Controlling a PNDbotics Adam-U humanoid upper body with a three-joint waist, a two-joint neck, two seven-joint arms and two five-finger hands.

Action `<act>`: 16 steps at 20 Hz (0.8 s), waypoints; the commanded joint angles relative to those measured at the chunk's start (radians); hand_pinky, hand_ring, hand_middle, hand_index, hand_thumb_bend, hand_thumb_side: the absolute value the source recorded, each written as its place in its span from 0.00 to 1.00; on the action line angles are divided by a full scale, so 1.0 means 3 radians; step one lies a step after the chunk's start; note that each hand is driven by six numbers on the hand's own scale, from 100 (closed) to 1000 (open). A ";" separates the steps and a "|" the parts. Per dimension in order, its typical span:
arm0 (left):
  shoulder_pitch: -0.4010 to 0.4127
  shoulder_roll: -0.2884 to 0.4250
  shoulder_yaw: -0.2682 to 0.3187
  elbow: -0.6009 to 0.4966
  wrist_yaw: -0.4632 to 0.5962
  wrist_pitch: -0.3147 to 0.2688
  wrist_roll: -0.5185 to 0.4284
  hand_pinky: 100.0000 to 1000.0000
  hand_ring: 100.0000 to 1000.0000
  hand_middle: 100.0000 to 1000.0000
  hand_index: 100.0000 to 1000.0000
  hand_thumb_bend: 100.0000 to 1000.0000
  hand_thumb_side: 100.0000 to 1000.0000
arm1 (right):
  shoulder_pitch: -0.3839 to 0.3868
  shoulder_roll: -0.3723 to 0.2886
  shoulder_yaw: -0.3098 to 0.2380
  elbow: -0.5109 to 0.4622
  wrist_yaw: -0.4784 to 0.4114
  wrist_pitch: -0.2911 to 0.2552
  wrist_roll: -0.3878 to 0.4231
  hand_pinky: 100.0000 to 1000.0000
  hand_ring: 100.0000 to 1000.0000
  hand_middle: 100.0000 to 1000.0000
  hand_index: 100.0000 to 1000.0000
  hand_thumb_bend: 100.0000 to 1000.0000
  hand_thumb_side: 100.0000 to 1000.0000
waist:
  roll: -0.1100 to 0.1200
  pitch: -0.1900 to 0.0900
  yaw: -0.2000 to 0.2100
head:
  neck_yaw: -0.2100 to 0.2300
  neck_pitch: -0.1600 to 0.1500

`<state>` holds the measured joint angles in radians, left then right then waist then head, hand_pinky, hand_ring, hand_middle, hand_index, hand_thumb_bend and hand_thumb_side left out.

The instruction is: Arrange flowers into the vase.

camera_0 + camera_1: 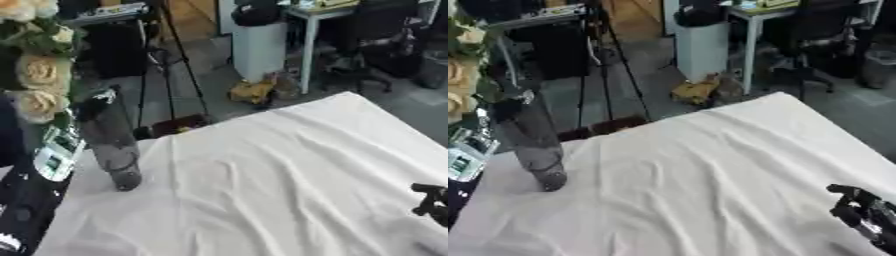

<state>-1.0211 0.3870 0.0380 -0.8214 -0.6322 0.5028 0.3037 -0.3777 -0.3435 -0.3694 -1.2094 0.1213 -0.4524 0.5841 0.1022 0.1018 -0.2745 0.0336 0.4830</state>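
Your vase [112,145] stands upright on the white cloth [280,175], contents indiscernible; cream flowers [39,75] beside it. Right hand [864,212] holds nothing; finger spread indeterminate.

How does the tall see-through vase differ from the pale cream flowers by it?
The tall see-through grey vase stands on the white cloth-covered table; the pale cream flowers are up in the air at the view's left edge. The vase is slim and smoky; the flowers are round, with green leaves. Both are on the left side.
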 commanded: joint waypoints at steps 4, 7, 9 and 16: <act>-0.0021 0.0126 0.0017 0.0025 -0.0141 0.0022 -0.0176 0.64 0.73 0.56 0.76 0.74 0.71 | -0.0044 -0.0042 -0.0019 -0.0052 0.0011 -0.0004 -0.0007 0.66 0.98 0.40 0.81 0.63 0.71 | -0.0017 -0.0085 0.0025 | -0.0023 -0.0004; -0.0009 0.0123 0.0019 0.0049 -0.0199 0.0025 -0.0244 0.64 0.73 0.55 0.76 0.74 0.72 | -0.0045 -0.0038 -0.0020 -0.0050 0.0013 -0.0006 -0.0007 0.66 0.98 0.40 0.81 0.63 0.71 | -0.0021 -0.0085 0.0026 | -0.0027 -0.0006; -0.0003 0.0124 0.0019 0.0061 -0.0230 0.0023 -0.0286 0.65 0.73 0.55 0.76 0.74 0.73 | -0.0044 -0.0036 -0.0021 -0.0050 0.0013 -0.0006 -0.0007 0.66 0.98 0.40 0.81 0.63 0.71 | -0.0023 -0.0086 0.0030 | -0.0029 -0.0005; 0.0030 0.0125 0.0008 0.0049 -0.0326 -0.0009 -0.0428 0.65 0.73 0.55 0.76 0.75 0.74 | -0.0040 -0.0024 -0.0026 -0.0056 0.0018 0.0002 -0.0011 0.66 0.98 0.39 0.81 0.62 0.72 | -0.0031 -0.0090 0.0066 | -0.0041 -0.0001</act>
<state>-1.0146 0.3959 0.0408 -0.8103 -0.7147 0.4994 0.1869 -0.3778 -0.3378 -0.3699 -1.2091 0.1230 -0.4527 0.5837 0.1022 0.0977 -0.2563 0.0239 0.4830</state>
